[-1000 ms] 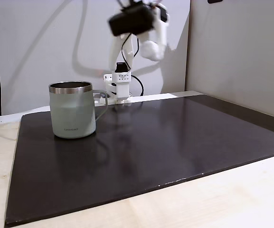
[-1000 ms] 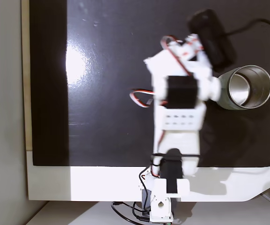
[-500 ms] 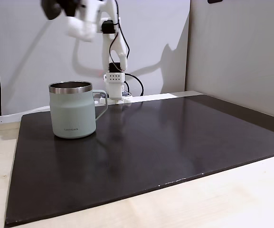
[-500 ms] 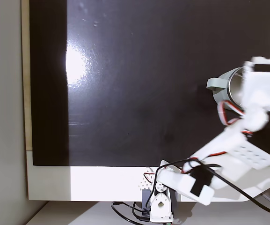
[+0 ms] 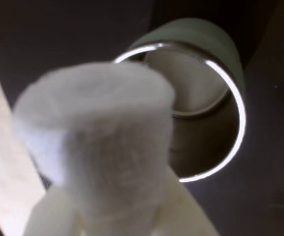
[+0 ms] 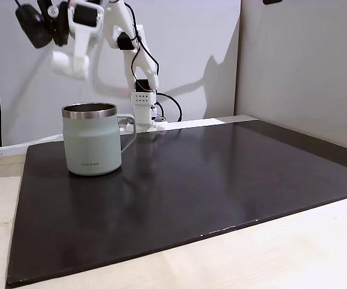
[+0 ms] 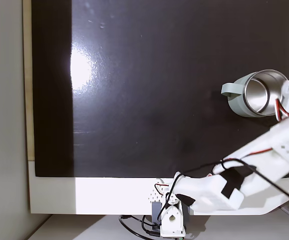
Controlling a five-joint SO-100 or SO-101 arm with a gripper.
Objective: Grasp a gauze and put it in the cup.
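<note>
Wrist view: gripper (image 5: 114, 216) is clamping the gauze (image 5: 100, 147), with the cup (image 5: 215, 98) mouth sitting just beyond and below the roll.
Fixed view, side: gripper (image 6: 71, 63) is hanging above the cup (image 6: 92, 139), slightly left of it.
Fixed view, top: arm (image 7: 264, 160) is reaching beside the cup (image 7: 254, 94) on the mat (image 7: 149, 85).

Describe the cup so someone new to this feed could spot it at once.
Start from the dark mat that covers most of the pale wooden table. The cup stands upright near the mat's left side in that fixed view, in front of the white arm's base. It is the pale sage-green mug with a shiny steel rim, a handle and a small dark logo near its base.
</note>
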